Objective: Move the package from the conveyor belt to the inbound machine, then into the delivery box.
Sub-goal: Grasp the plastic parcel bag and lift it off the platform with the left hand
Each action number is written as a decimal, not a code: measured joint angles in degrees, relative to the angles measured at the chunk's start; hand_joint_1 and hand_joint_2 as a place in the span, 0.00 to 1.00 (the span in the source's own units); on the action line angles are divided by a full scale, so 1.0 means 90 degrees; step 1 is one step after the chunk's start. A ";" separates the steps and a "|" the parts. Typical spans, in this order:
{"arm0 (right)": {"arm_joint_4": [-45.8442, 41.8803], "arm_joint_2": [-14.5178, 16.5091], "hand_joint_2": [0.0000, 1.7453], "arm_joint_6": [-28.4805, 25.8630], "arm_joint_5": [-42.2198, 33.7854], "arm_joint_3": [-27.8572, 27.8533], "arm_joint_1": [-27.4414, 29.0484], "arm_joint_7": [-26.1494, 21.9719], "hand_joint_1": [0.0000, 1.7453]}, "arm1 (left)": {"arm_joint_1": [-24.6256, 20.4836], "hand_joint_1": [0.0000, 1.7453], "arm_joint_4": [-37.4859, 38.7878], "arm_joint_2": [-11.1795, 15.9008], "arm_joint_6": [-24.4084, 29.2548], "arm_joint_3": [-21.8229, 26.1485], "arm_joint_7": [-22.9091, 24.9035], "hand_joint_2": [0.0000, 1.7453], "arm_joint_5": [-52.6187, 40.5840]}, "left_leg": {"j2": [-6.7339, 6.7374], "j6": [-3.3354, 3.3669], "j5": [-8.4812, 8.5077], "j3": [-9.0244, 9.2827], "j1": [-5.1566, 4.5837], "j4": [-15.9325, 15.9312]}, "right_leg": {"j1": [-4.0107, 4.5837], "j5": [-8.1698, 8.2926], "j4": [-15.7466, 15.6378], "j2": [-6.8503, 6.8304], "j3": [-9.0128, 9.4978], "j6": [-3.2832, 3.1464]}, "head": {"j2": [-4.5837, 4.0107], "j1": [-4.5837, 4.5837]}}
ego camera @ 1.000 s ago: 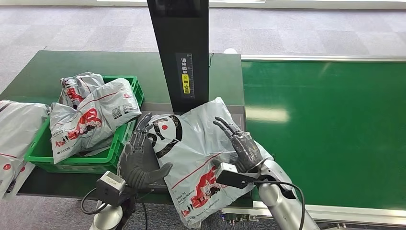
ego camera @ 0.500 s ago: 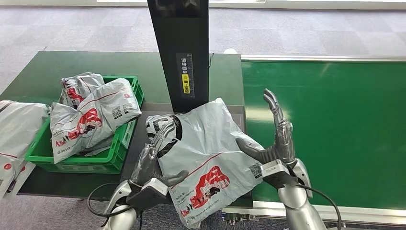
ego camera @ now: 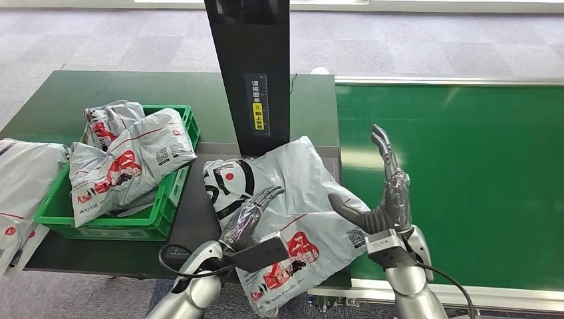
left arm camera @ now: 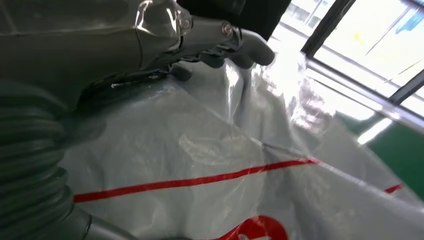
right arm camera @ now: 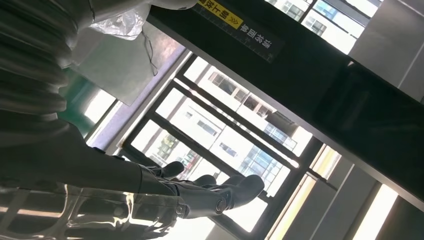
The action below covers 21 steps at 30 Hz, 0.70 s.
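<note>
Left hand [ego camera: 251, 214]: nearest; lies flat on the package, fingers [left arm camera: 235, 42] stretched out and a little apart, resting on the film, nothing clasped.
Right hand [ego camera: 384, 196]: raised edge-on just beside the package's right side, fingers [right arm camera: 220, 192] straight and pointing up, thumb spread toward the bag; holds nothing.
Package [ego camera: 286, 206]: grey plastic mailer with red and black print; lies crumpled on the inbound machine's dark platform, its near end hanging over the front edge, its right corner at the belt's border.
Conveyor belt [ego camera: 459, 173]: green, to the right of the package.
Inbound machine [ego camera: 251, 73]: black upright column with a yellow label, just behind the package.
Delivery box [ego camera: 149, 222]: green crate on the tabletop [ego camera: 60, 100], left of the package; holds two similar grey bags [ego camera: 126, 159].
Further bag [ego camera: 23, 179]: grey, at far left, beside the crate.
</note>
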 joint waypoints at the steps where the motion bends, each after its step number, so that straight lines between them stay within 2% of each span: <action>1: 0.0000 0.0005 1.00 -0.0004 0.0001 -0.0013 0.0003 0.0000 0.00 | -0.0063 0.80 0.0115 -0.0011 -0.0042 -0.0039 0.0032 1.00 -0.0037 | 0.0000 0.0000 0.0000 0.0000 0.0000 0.0000 | 0.0000 0.0000 0.0000 0.0000 0.0000 0.0000 | 0.0000 0.0000; 2: 0.0000 0.0007 1.00 -0.0006 0.0001 -0.0026 0.0007 0.0001 0.00 | -0.0118 0.99 0.0215 -0.0019 -0.0079 -0.0072 0.0056 1.00 -0.0060 | 0.0000 0.0000 0.0000 0.0000 0.0000 0.0000 | 0.0000 0.0000 0.0000 0.0000 0.0000 0.0000 | 0.0000 0.0001; 15: -0.0057 0.0052 1.00 -0.0087 0.0024 -0.0188 0.0178 0.0018 0.00 | -0.0534 1.00 0.0760 -0.0035 -0.0247 -0.0148 0.0077 1.00 -0.0071 | 0.0000 0.0000 0.0000 0.0000 0.0000 0.0000 | 0.0000 0.0000 0.0001 0.0000 0.0001 0.0000 | 0.0000 0.0001; 21: -0.0119 0.0058 1.00 -0.0097 0.0026 -0.0257 0.0237 0.0032 0.00 | -0.0548 1.00 0.0787 -0.0018 0.0085 -0.0148 -0.0421 1.00 0.0061 | 0.0000 0.0000 0.0000 -0.0001 0.0000 0.0000 | 0.0000 0.0000 0.0001 0.0000 0.0001 0.0000 | 0.0001 0.0001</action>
